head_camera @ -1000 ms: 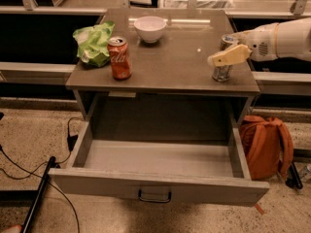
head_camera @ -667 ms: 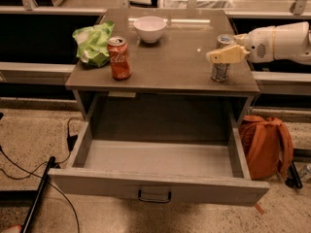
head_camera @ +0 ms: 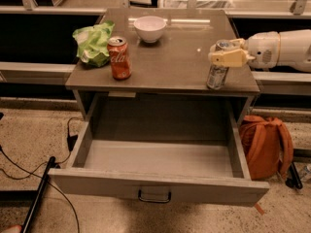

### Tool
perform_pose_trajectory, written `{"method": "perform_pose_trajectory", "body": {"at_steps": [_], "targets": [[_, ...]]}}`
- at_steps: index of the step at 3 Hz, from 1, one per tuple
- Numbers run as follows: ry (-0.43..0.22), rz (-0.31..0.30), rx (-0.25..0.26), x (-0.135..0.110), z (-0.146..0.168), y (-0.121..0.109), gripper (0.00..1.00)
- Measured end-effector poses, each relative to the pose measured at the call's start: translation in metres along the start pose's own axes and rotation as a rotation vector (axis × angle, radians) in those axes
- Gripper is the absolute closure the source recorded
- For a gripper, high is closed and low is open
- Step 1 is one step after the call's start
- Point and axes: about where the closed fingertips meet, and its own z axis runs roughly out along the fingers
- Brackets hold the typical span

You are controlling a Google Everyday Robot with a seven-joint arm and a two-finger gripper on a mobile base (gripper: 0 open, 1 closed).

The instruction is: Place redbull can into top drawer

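While the redbull can (head_camera: 215,76) leaned by the table's (head_camera: 180,64) right edge, our gripper (head_camera: 227,57) sat against its top, clamped or not we couldn't tell; the top drawer (head_camera: 97,183) gaped nearer, leftward.

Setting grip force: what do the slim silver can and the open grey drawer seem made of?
Tall slim silver-grey can: likely thin metal, glossy, judging by highlights on its side and silver top. Wide shallow grey drawer: matte painted metal or laminate, unclear which; flat and grainless. The cream gripper is at the can's upper part.
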Motion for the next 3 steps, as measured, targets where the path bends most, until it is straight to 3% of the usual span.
{"method": "perform_pose_trajectory", "body": {"at_steps": [1, 2, 3], "targets": [[-0.032, -0.05, -0.066, -0.006, 0.001, 0.04, 1.0], [0.003, -0.051, -0.103, 0.011, 0.009, 0.081, 1.0], [0.016, 0.009, -0.116, 0.03, 0.009, 0.093, 1.0]]}}
